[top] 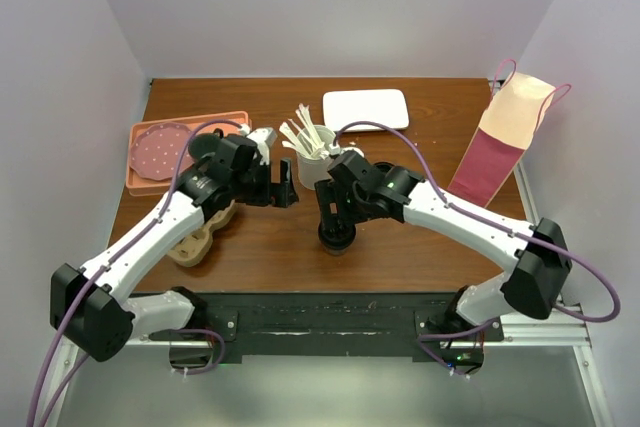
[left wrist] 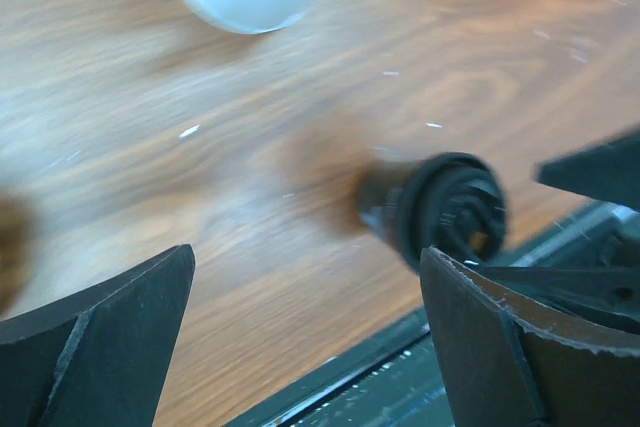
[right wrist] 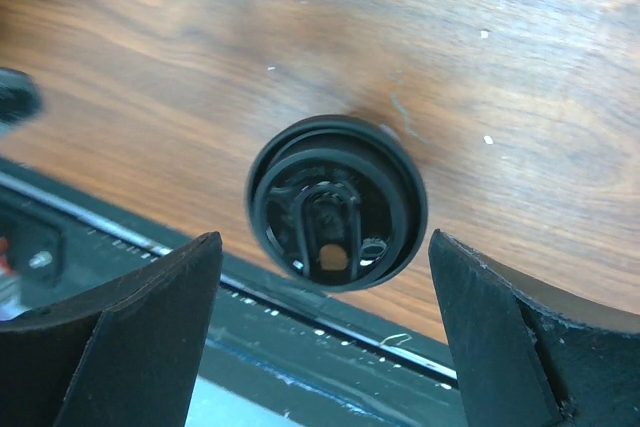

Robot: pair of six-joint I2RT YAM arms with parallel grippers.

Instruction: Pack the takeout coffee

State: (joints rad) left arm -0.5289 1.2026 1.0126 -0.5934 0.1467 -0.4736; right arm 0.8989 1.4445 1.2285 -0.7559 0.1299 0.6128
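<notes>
Pale lilac walls closed in a brown wooden table (top: 270, 242). Close to its near edge, about midway along, the small dark brown paper coffee cup with a round black plastic lid (top: 336, 238) stood upright. The right fingers (right wrist: 130, 327) hung above it, spread wide, one on either side of the lid and neither touching it. The left fingers (left wrist: 100, 337) were spread wide too and held nothing. They hovered over bare wood just left of the cup, though that wrist view was blurred.

Behind the coffee cup, toward the far edge, stood a taller white paper cup of pale stirrers (top: 315, 152), and beyond it lay a white rectangular tray (top: 366, 108). A round pink plate (top: 160, 150) sat in a salmon tray (top: 140, 187) near the far left corner. A tan moulded cup carrier (top: 195, 245) lay under the left arm, toward the left edge. A tan and maroon paper bag (top: 500, 142) with pink handles stood at the right edge.
</notes>
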